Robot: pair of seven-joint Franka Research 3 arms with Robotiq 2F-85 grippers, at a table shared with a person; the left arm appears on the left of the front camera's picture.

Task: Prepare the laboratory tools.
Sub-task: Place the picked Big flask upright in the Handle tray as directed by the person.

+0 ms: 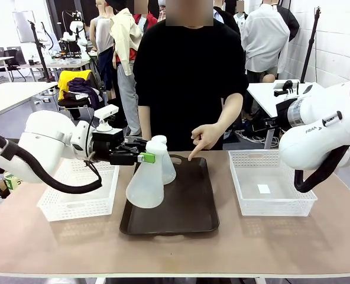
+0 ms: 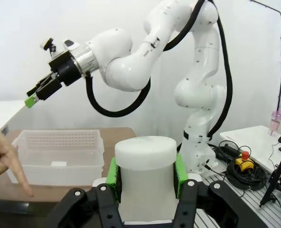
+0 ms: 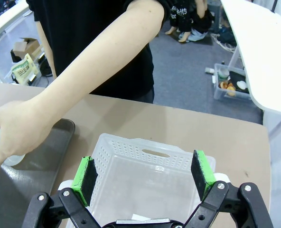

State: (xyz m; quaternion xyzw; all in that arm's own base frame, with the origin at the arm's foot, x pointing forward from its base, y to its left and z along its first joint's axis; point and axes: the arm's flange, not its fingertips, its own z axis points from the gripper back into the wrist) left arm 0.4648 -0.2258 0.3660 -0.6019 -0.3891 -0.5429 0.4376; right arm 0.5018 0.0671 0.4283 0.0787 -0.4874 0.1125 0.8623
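My left gripper (image 1: 146, 158) is shut on the neck of a frosted-white conical flask (image 1: 145, 188), which hangs tilted over the left part of the dark brown tray (image 1: 190, 213). In the left wrist view the flask's neck (image 2: 145, 171) sits between the green pads (image 2: 113, 172). A second flask (image 1: 167, 167) stands upright on the tray just behind the first. My right gripper (image 3: 144, 175) is open and holds nothing; it hovers over the right white basket (image 3: 145, 156). From the left wrist the right gripper (image 2: 36, 96) shows high above that basket (image 2: 60, 152).
A person stands at the far side, a hand (image 1: 203, 139) pointing one finger down at the tray's far edge. In the right wrist view the hand (image 3: 12, 133) is over the tray (image 3: 41, 164). A white lattice basket (image 1: 74, 198) lies left of the tray, another (image 1: 269, 184) right.
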